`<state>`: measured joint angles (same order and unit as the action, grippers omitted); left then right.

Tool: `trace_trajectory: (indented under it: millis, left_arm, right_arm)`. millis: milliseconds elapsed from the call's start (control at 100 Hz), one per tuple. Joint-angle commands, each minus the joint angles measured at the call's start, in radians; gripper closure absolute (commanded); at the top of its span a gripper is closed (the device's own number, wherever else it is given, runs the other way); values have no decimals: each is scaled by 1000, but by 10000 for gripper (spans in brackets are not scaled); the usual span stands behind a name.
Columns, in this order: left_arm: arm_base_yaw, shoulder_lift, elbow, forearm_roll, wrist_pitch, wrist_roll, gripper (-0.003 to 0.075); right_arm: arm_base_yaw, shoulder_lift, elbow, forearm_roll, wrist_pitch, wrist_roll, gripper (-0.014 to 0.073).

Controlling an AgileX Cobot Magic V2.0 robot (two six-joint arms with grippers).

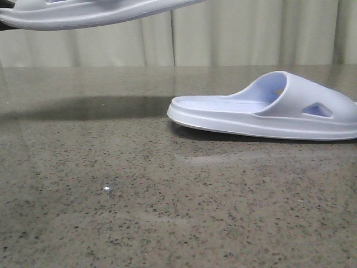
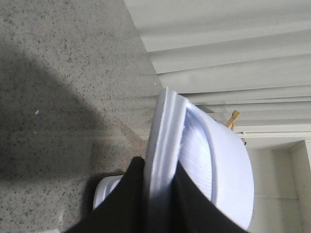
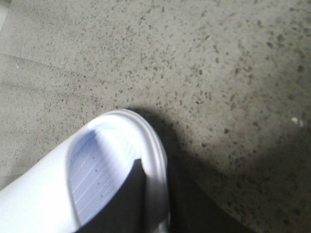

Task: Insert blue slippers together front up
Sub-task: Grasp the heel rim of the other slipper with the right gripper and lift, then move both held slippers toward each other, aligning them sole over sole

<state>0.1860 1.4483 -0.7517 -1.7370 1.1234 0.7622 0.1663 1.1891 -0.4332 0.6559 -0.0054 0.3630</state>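
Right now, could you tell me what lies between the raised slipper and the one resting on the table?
Nothing lies between them. In the front view, only bare speckled table and the raised slipper's shadow separate it from the resting slipper.

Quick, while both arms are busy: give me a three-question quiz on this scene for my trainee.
1. True or false: the left slipper rests on the table.
2. The left end effector grips the left slipper by its: A strap, B side rim, C toe tip.
3. Fill in: the right slipper has its strap end toward the robot's ____.
Key: 1 false, it is held in the air; 2 C; 3 right.
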Motion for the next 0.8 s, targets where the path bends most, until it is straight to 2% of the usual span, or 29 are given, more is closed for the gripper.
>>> trace_trajectory:
  millis: [0,290,790]
  left_arm:
    - [-2,-33,-23,-65,58,2,704]
    - [-2,-33,-23,-65,58,2,704]
    - [-2,-33,-23,-72,58,2,704]
  right_arm:
    - [0,34,16,20,62,14,701]
    - [1,-35,12,15,5,14,701]
    - [1,-388,10,15,-113,14,701]
